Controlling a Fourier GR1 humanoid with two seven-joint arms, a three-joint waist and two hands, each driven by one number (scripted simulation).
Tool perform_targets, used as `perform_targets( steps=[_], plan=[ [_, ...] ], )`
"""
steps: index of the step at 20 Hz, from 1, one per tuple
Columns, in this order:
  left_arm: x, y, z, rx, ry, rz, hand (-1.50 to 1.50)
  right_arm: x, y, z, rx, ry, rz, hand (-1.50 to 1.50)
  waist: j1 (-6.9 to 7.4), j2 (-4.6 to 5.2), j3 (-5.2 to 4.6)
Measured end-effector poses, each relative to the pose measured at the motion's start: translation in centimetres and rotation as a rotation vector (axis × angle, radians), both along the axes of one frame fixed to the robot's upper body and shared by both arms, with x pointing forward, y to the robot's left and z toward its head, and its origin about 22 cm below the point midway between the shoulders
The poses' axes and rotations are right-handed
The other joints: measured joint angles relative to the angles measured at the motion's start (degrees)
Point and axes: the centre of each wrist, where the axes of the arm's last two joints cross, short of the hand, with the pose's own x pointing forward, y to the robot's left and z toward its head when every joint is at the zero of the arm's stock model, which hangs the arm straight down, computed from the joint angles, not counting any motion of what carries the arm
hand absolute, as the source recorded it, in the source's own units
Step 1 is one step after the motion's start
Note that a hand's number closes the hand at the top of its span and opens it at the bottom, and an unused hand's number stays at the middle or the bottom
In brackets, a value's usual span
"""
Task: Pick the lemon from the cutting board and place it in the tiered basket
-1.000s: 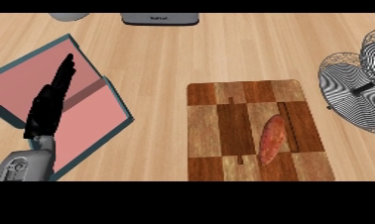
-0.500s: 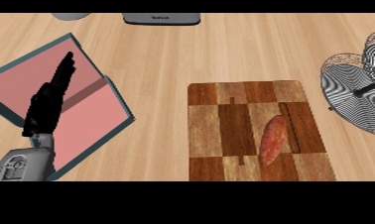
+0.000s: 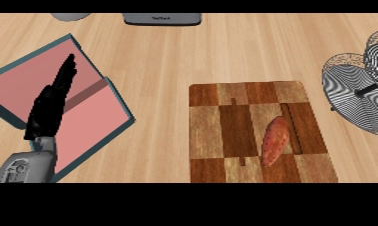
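On cutting board (image 3: 221,135): reddish oblong item (image 3: 275,140); tiered basket (image 3: 358,90) right; left robot hand (image 3: 50,105) open, empty.

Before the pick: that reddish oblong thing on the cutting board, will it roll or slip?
The reddish tapered item looks like a sweet potato rather than a lemon. Its long rounded body probably rolls sideways if nudged, not end over end. It looks stiff and likely dense for its size. The cutting board is flat and rimless, so nothing would stop it.
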Motion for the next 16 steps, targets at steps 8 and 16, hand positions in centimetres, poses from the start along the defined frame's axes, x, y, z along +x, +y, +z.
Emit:
perform_targets(
  steps=[8,16],
  plan=[
    [0.4,0.2,0.2,0.001,-0.007,0.000,0.00,1.1,-2.0,-2.7,0.109,0.199,0.000,-1.50,-0.23,-0.49,-0.76],
    [0.4,-0.1,0.1,-0.004,0.001,-0.001,0.00,1.6,-3.3,-3.5,0.306,0.175,0.029,-1.50,-0.41,-0.84,-1.09]
  ],
)
